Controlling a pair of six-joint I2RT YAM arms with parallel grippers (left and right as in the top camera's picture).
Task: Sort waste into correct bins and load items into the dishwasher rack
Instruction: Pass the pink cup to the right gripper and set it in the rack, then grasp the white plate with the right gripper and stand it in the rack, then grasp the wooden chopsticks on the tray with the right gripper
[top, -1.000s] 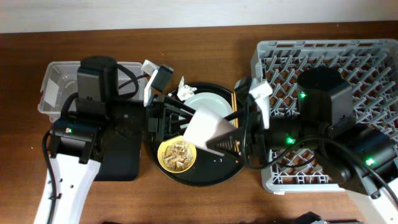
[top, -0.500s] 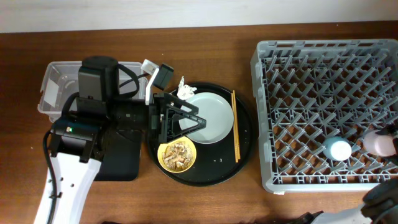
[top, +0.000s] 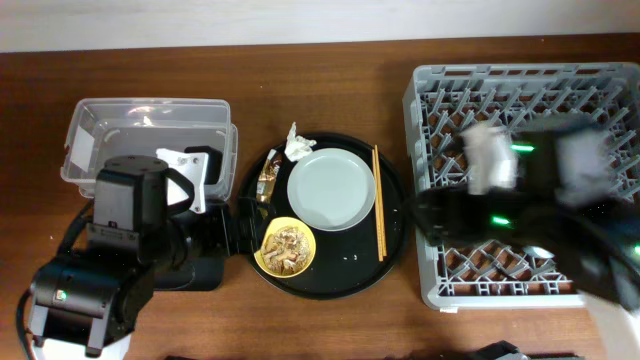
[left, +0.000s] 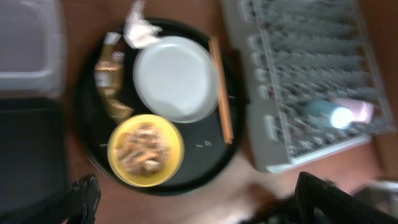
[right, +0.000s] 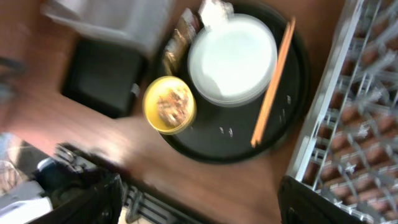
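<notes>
The left arm (top: 120, 225) has drawn back toward the desk's front-left corner, baring the wrapper (top: 268, 177); the right arm (top: 525, 195) (blurred) now covers the dishwasher rack (top: 432, 85).

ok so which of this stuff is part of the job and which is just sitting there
Job: napkin, wrapper, yellow bowl, food scraps, plate, chopsticks, blue cup, pink cup, clear tub, flat black tray, rack.
Just there: round black tray.

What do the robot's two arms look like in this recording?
Both arms are mostly black, with boxy joint housings. The left arm has a white lower link, a looping black cable and a green light. The right arm is blurred; green lights and a white patch show. Wrist views show dark fingers.
</notes>
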